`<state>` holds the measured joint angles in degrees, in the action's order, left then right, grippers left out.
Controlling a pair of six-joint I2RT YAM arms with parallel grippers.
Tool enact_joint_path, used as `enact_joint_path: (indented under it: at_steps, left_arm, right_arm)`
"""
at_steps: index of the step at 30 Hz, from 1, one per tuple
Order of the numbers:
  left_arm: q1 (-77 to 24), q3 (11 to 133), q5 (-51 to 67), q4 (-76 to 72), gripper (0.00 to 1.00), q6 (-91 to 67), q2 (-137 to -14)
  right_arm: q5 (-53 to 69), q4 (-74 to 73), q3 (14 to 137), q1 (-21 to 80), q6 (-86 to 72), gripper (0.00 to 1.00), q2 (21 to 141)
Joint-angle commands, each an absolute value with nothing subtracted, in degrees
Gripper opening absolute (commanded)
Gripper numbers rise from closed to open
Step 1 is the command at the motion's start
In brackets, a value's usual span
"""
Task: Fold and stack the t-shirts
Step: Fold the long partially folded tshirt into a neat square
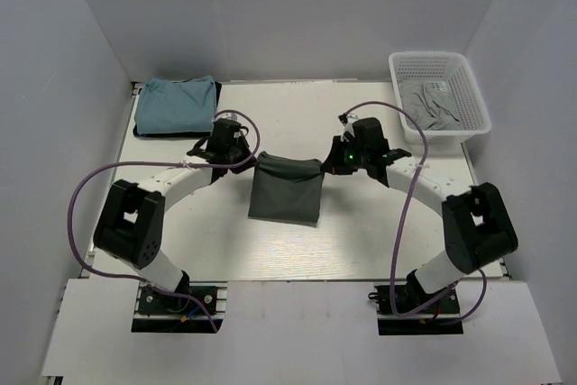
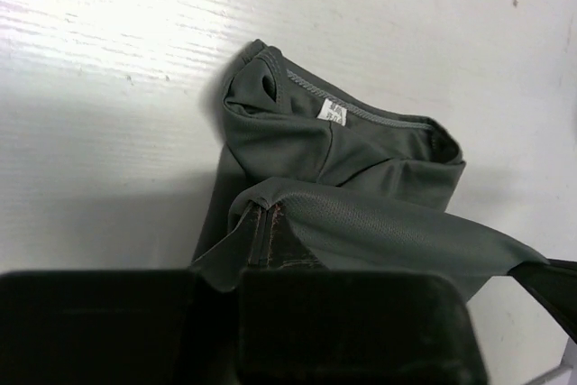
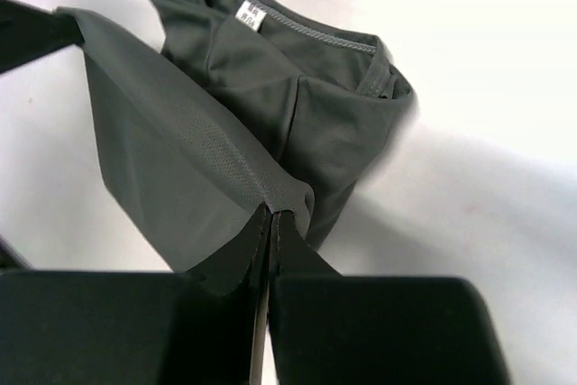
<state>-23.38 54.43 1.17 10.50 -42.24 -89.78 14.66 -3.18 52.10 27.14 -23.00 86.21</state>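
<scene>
1. Position. The dark tee (image 1: 287, 191) is at the middle of the table (image 1: 379, 241), about midway between the left and right edges. Its far edge is raised and stretched taut between the two grippers. The rest drops toward the near edge, and the collar (image 3: 297, 29) end with its label (image 2: 333, 114) rests on the table surface.

2. Grip state. The left gripper (image 1: 253, 161) is clamped on the left corner of the raised edge. The right gripper (image 1: 327, 165) is clamped on the right corner. In each wrist view the fingers are pressed together with cloth pinched between them.

3. Governing relation. The held edge runs left to right, and the tee's long axis runs from far to near. Both grippers hold at matching height, so neither arm is nearer. The fold probably requires both to travel together along the long axis and lay the held edge over the collar end.

4. Other items. The folded teal tee (image 1: 176, 105) lies at the far left corner, nearer the left arm. The basket (image 1: 475, 87) at the far right corner holds a grey tee (image 1: 433, 104).
</scene>
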Motion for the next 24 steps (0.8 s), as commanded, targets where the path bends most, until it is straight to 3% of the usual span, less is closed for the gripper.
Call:
enact_joint_path:
  at_steps: [1,2,3,4,5,6,9,12,13,19,24]
  left_arm:
    - [-22.9,57.9,-4.2,9.6,0.02,-43.6,-91.6]
    - [-22.9,59.6,-4.7,10.4,0.10,-44.1,-92.5]
    - [-22.9,60.2,-5.3,10.4,0.36,-43.6,-94.1]
    - [-22.3,62.8,-5.3,10.4,0.55,-43.6,-95.1]
    - [-22.3,64.4,-6.3,13.4,0.70,-43.6,-95.9]
    - [-22.3,65.9,-7.2,14.5,0.99,-43.6,-96.6]
    - [-22.3,68.8,-6.5,16.1,1.00,-41.9,-97.1]
    - [-22.3,67.6,-3.7,15.3,1.00,-39.0,-96.3]
    - [-23.0,67.1,0.2,14.3,1.00,-35.5,-96.3]
    - [-23.6,69.0,14.5,11.9,1.00,-24.5,-99.5]
    - [-22.0,76.9,22.7,16.5,1.00,-17.6,-108.7]
  right_arm:
    - [13.1,-2.9,56.9,25.5,-20.6,0.01,91.0]
    - [13.4,-3.2,59.0,25.4,-20.0,0.13,91.9]
    - [13.2,-3.9,59.8,25.2,-19.9,0.25,92.8]
    - [12.7,-4.2,60.9,25.0,-19.5,0.42,93.9]
    - [10.8,-4.7,64.0,24.7,-18.8,0.49,96.0]
    - [9.9,-4.8,64.9,24.3,-18.5,0.55,96.7]
    - [9.5,-7.6,69.1,23.9,-17.9,0.67,98.4]
    - [12.8,-5.9,65.3,24.3,-17.4,0.78,94.6]
    - [15.5,-3.7,62.3,24.2,-17.4,0.90,93.5]
    - [29.8,7.5,54.9,25.0,-20.7,0.90,89.7]
    - [33.8,13.2,58.5,24.2,-22.8,0.90,97.4]
